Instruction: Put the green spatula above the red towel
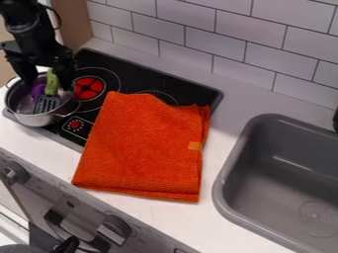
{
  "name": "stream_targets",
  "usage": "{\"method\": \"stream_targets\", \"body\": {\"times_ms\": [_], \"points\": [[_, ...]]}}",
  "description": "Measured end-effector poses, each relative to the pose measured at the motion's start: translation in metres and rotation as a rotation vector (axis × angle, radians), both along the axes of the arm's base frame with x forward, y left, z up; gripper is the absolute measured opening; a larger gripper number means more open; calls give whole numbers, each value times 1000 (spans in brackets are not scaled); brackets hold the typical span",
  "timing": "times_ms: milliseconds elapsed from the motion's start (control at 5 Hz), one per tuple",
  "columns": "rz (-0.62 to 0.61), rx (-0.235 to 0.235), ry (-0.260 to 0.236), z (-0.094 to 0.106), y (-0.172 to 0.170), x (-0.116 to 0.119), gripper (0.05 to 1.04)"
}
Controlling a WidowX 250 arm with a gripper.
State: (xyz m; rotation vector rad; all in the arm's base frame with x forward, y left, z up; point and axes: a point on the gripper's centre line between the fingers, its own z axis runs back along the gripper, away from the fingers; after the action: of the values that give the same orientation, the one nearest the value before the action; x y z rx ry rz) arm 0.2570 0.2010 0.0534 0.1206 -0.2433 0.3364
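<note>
Green spatula (52,85) in pot (33,120), seemingly within the parted pincer (47,85)

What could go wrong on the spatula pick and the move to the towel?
1. The purple item sits right beside the handle of the green spatula, so the open gripper might pinch or drag both.
2. The spatula's slotted head is down inside the pot; a low sideways exit could snag the rim and shift the pot.
3. The towel spans stove and counter, its upper edge uneven, so the spatula may settle tilted there.
</note>
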Motion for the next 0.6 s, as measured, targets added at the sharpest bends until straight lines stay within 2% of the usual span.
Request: {"method": "stream_targets", "body": {"times_ms": [200, 400, 600], "points": [[4, 27, -3, -1, 2, 0, 997], [9, 13, -1, 2, 2, 1, 997], [23, 45, -20, 4, 6, 5, 965]]}}
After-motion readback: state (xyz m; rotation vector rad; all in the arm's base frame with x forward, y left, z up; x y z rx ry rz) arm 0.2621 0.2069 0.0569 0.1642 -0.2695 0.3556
